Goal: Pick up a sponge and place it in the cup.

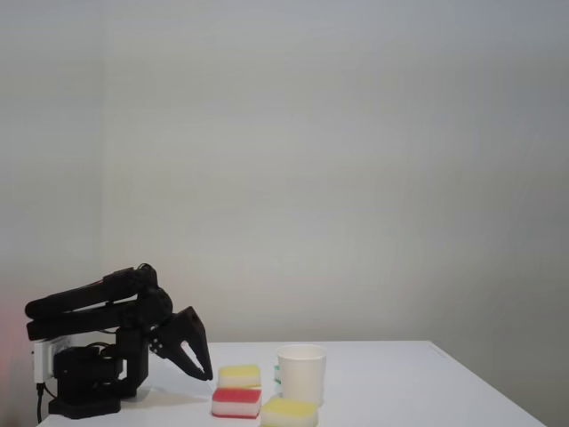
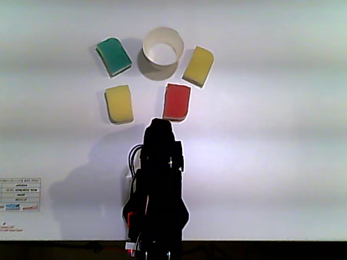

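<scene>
The gripper point(image 1: 206, 374) hangs tilted down just above the table point(image 1: 400, 382) in the fixed view, its tip short of the sponges and touching none of them. From the side its jaws read as one dark wedge, and from above, in the other view, the gripper point(image 2: 161, 123) is a black mass, so I cannot tell whether it is open or closed; nothing is seen in it. The arm point(image 1: 98, 307) is folded low over its base at the table's left end in the fixed view. Just ahead of the tip in the other view lies a red sponge point(image 2: 177, 102), and to its left a yellow sponge with a white underside point(image 2: 119, 104). Beyond these stands the cup point(image 2: 161, 50), upright and white, with a green sponge point(image 2: 114, 56) to its left. The sponge point(image 2: 198, 66), yellow over a paler yellowish layer, lies flat on the table just right of the cup in that view, slightly angled; in the fixed view the sponge point(image 1: 289, 412) is nearest the camera, just before the cup point(image 1: 301, 374).
</scene>
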